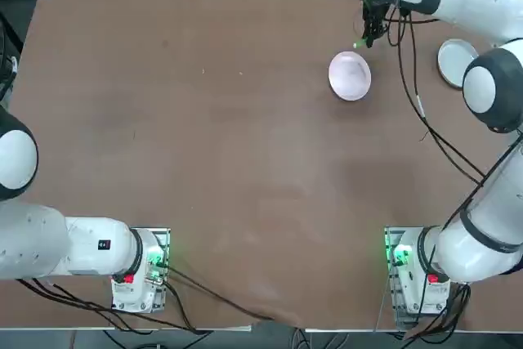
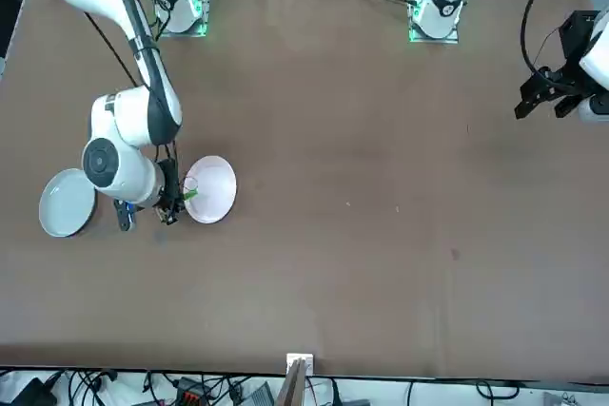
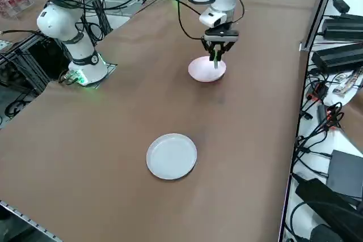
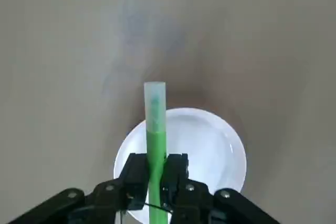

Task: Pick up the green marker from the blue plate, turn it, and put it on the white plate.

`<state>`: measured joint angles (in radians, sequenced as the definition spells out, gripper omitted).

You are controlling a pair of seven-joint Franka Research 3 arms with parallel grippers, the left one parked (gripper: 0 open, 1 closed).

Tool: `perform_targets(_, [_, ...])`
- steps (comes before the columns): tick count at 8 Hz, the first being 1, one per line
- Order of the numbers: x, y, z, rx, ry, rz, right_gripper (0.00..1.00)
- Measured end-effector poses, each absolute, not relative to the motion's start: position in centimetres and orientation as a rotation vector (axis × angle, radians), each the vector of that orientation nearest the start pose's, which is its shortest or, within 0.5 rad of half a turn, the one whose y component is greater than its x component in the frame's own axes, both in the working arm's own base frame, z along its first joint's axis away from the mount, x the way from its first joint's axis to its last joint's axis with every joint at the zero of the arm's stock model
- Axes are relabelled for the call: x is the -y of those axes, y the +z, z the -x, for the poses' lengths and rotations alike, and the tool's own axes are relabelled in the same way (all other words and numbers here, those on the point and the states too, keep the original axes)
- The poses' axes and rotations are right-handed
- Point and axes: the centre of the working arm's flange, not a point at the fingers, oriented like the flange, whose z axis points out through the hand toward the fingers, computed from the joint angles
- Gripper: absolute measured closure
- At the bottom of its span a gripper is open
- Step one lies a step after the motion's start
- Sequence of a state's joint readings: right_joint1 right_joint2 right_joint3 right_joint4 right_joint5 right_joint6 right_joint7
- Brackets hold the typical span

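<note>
In the wrist view the right gripper has its two fingers clamped on the green marker, which runs out lengthwise beyond the fingertips and crosses over the white plate below it. Seen from the robot's right side, the blue plate lies nearest on the brown table, bare and well apart from the arm. Farther along, the right gripper hangs over the near rim of the white plate, the marker pointing down toward it. Whether the marker touches the plate cannot be told. From overhead, the gripper sits just beyond the white plate.
</note>
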<state>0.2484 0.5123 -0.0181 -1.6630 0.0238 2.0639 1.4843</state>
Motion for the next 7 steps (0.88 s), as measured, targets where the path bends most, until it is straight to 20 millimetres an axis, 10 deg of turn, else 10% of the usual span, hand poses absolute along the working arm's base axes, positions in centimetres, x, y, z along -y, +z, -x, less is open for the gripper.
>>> perform_targets(7, [-19.9,24.5,-61.5,-2.169,0.115,2.411,0.84])
